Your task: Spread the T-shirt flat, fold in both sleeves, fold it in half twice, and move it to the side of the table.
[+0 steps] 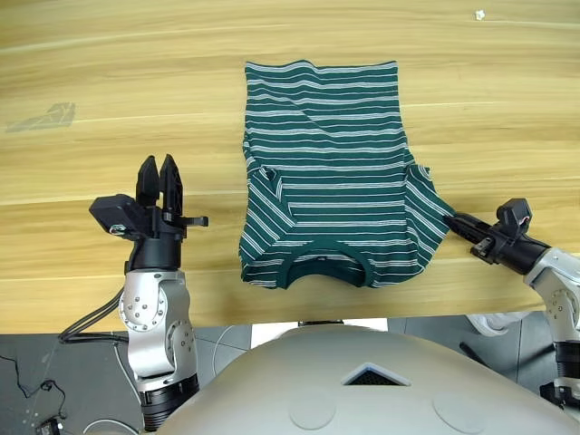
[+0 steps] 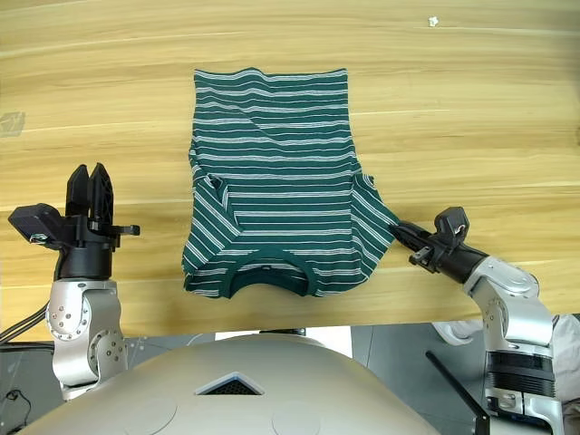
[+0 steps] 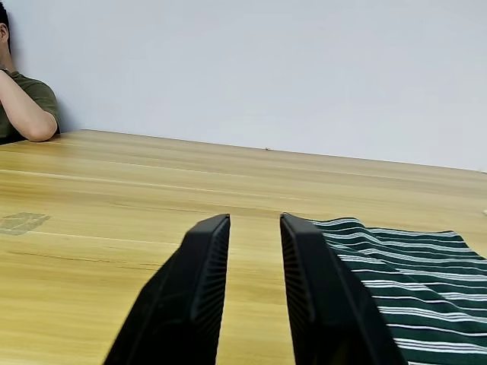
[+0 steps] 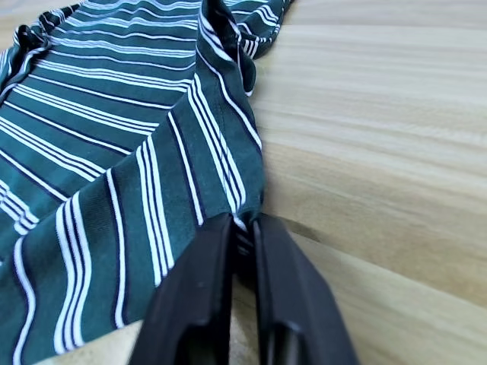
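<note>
— Surface and room?
— Wooden table [image 1: 109, 72], pale grain, long seams. Plain light wall [image 3: 304, 68] behind it; dark grey floor [image 1: 36, 349] below the near edge.
— Item on it?
— One T-shirt [image 1: 326, 163], green with white stripes, mid-table, collar nearest the robot. One small white scrap [image 1: 479, 14], well apart.
— Grippers?
— Left gripper [image 1: 159, 170]: level beside the shirt, not touching, fingers slightly parted, nothing held. Right gripper [image 4: 242, 228]: fingers pinched on the right sleeve [image 1: 426, 204] edge.
— Unclear?
— Left sleeve [image 1: 267, 195] bunched over the body, lie hard to read; pinched hem hidden between the fingers
</note>
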You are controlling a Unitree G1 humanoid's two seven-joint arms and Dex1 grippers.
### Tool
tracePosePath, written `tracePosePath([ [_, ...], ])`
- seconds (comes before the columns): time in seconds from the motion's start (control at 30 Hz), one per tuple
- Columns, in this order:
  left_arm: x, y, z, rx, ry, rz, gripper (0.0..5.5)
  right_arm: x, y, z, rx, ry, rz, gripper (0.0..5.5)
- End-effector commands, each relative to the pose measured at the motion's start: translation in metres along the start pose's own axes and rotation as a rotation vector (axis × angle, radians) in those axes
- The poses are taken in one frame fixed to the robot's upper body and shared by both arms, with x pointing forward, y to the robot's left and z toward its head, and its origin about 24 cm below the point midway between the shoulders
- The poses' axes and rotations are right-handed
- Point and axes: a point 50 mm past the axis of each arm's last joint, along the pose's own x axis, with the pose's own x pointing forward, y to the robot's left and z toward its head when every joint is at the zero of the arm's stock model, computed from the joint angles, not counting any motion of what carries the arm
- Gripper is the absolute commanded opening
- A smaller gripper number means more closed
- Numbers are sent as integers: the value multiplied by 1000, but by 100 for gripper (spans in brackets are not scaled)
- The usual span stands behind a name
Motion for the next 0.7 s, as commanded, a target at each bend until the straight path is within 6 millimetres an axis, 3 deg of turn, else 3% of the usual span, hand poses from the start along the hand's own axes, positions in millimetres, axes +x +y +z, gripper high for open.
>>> tracePosePath([
  [0.03, 0, -2, -4, 8, 11, -9, 124, -2, 2, 26, -52, -108, 40, 1],
  [0.1, 0, -1, -5, 8, 11, -10, 124, -4, 7, 42, -87, -166, 74, 1],
  [0.23, 1, -3, -7, 8, 14, -21, 124, 2, 22, 54, -140, -196, 143, 1],
  [0.7, 8, -6, -14, 14, 46, -63, 124, 49, 77, 56, -320, -168, 354, 1],
])
